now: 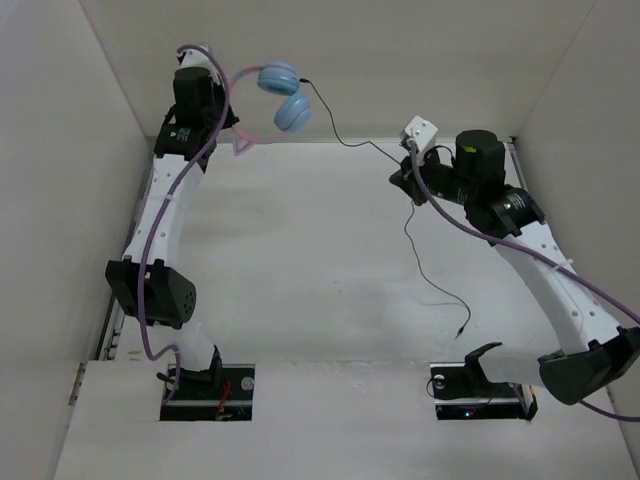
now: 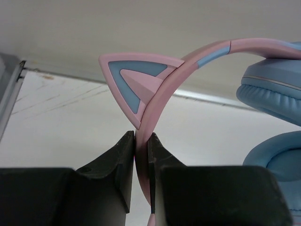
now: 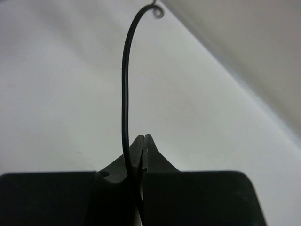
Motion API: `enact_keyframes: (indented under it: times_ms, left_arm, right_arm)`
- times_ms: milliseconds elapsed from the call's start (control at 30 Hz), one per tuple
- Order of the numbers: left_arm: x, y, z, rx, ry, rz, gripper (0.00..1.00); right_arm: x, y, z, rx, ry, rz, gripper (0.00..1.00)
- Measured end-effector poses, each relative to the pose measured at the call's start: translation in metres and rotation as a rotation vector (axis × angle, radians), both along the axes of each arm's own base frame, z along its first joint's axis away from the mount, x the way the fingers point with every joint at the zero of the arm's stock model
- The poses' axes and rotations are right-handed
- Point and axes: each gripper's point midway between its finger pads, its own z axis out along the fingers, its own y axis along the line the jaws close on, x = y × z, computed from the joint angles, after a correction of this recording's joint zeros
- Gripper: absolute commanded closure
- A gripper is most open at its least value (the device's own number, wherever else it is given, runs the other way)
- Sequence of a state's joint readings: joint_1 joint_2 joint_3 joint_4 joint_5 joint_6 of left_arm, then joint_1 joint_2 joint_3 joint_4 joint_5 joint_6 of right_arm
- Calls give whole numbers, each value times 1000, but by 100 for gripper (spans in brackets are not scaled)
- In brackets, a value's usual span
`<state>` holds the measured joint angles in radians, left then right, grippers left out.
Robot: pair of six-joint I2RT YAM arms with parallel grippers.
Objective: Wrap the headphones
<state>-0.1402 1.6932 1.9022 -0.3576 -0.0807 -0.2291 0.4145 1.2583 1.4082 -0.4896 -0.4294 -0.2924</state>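
You've got the left gripper (image 2: 141,141) clamped on the pink headband (image 2: 162,96) of the headphones (image 1: 292,113), held up at far left, and the right gripper (image 3: 143,141) pinching the black cable (image 3: 124,84), which trails loose across the table, so no turns are wound and all the wrapping is left to do.

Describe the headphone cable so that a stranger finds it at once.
Find the headphones held up far left. Their cable runs to the right gripper, then trails across the table. It is hair-thin and black; the arm cables are thick, purple.
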Motion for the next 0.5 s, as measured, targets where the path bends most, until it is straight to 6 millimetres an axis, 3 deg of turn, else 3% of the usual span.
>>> enact_keyframes:
  times_ms: [133,300,400,500]
  left_arm:
    - [-7,-11,-42,151,91,-12,100]
    - [-21,-57,-70,280,142,-146,100]
    - [-36,-96,-83,337,161,-266,100]
    - [-55,-131,-95,380,183,-387,100]
  right_arm:
    - [25,-41,0,-355,-236,-107,100]
    - [52,-85,25,-728,-492,-201,100]
    - [60,-89,53,-839,-633,-236,100]
    - [60,-75,78,-863,-756,-241,100]
